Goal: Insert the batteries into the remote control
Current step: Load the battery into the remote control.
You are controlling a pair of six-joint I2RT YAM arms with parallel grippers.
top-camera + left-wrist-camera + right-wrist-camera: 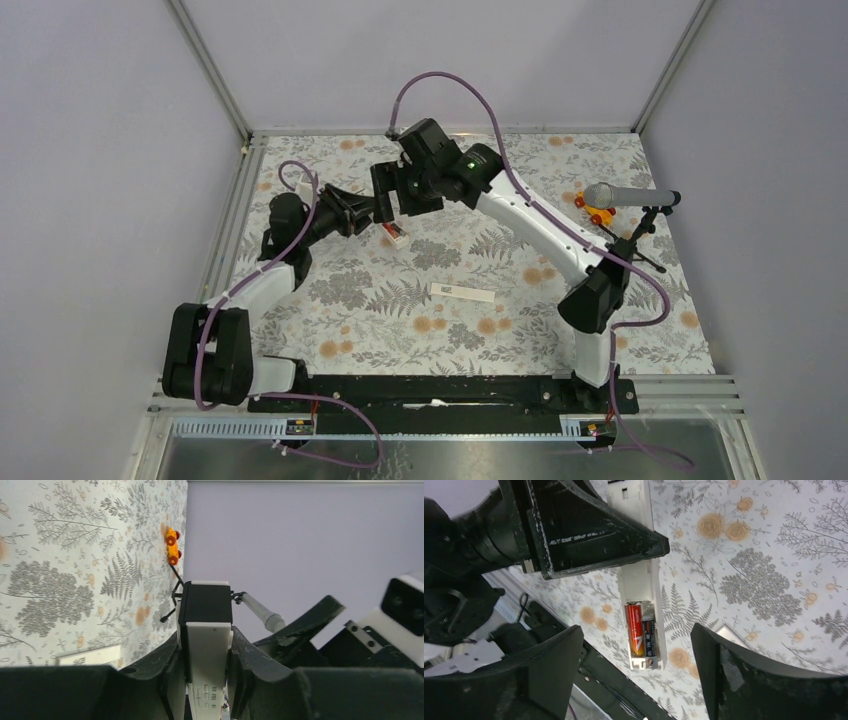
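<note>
Remote control (640,585) — clamped in left claw (207,652); batteries (641,636) seated just ahead of right claw (639,650), spread apart. Risk — tilting could spill uncovered batteries.

Floral table (350,292) — white cover strip (465,292), microphone stand (634,244), orange toy (598,212)
</note>
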